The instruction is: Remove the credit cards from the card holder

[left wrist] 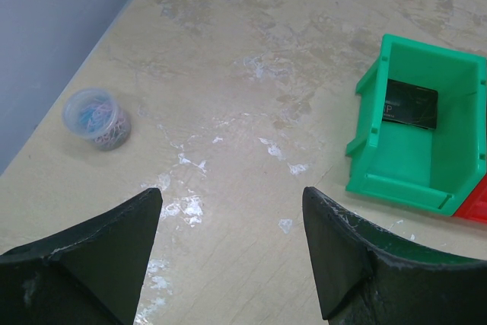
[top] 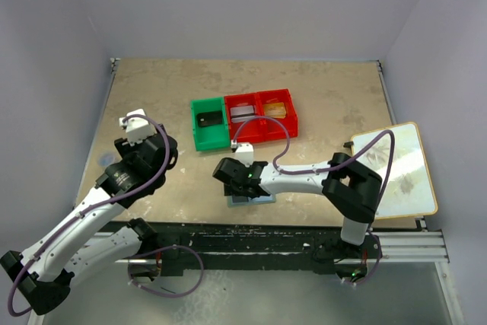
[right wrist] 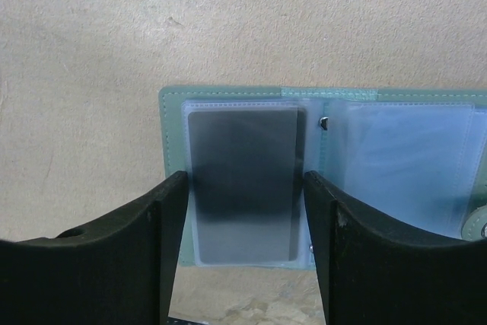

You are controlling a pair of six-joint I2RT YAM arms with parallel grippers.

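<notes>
Fingers [right wrist: 114, 264] of the right gripper [right wrist: 245, 180] stand apart on each side of the dark card [right wrist: 242, 157] in the open card holder [right wrist: 403, 165], low in the frame's middle, the left gripper [left wrist: 230, 192] hangs open and empty, and a squeeze might pinch the clear pocket [right wrist: 243, 104] too and lift the holder.

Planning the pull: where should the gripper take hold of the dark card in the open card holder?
Likely its two long edges, from above: the dark card lies flat in the card holder, and the right gripper straddles its width.
</notes>
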